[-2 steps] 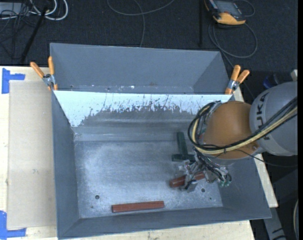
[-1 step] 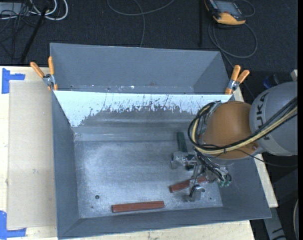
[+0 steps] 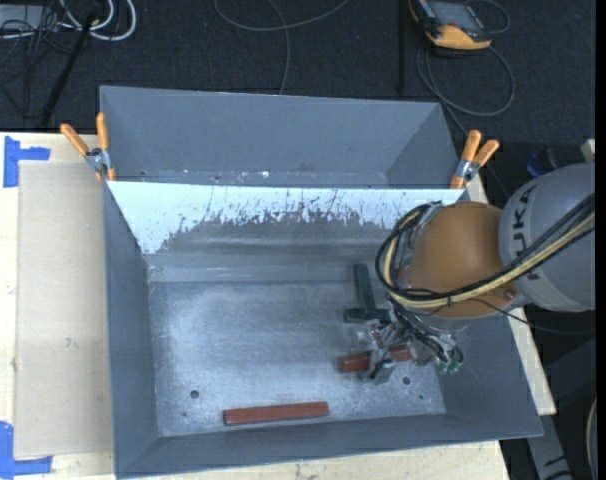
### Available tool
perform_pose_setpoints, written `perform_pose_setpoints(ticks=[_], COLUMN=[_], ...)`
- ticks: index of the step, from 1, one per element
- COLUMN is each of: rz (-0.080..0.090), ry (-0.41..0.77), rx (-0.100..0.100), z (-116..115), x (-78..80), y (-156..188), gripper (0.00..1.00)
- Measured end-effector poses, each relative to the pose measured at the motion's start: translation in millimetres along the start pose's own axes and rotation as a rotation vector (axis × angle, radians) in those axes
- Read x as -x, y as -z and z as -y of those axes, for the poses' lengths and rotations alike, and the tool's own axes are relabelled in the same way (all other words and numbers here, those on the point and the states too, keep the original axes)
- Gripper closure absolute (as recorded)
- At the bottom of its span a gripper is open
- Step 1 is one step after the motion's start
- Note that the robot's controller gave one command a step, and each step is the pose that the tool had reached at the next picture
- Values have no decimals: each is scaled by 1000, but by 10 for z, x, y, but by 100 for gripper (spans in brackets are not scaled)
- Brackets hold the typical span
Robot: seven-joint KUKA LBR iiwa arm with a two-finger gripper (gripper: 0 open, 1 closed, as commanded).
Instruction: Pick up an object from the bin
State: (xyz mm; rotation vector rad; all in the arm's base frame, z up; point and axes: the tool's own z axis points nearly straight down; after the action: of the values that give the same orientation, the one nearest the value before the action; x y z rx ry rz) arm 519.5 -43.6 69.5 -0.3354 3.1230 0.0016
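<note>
**Gripper low in the right side of the bin**

Closest to the front wall of the grey bin (image 3: 283, 158) lay a long, flat red-brown bar (image 3: 276, 414), all by itself. Farther in and to the right lay a small red-brown block (image 3: 355, 364) on the bin floor. The gripper (image 3: 386, 356) was down low right beside this block, at its right end. I could not tell if the gripper was open or closed, or if it touched the block. Just behind them lay a dark green stick (image 3: 364, 286). Above it sat the arm's round orange cover (image 3: 458, 258) with cables looped around it.
</note>
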Motion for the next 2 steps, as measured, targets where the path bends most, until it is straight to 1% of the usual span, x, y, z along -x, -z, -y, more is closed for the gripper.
perform_pose_setpoints(ticks=[1, 2], rz=[0, -2], ry=[-1, 171], rx=[0, 1], z=[0, -103], x=[-1, -24], y=[0, -4], gripper=[0, 0])
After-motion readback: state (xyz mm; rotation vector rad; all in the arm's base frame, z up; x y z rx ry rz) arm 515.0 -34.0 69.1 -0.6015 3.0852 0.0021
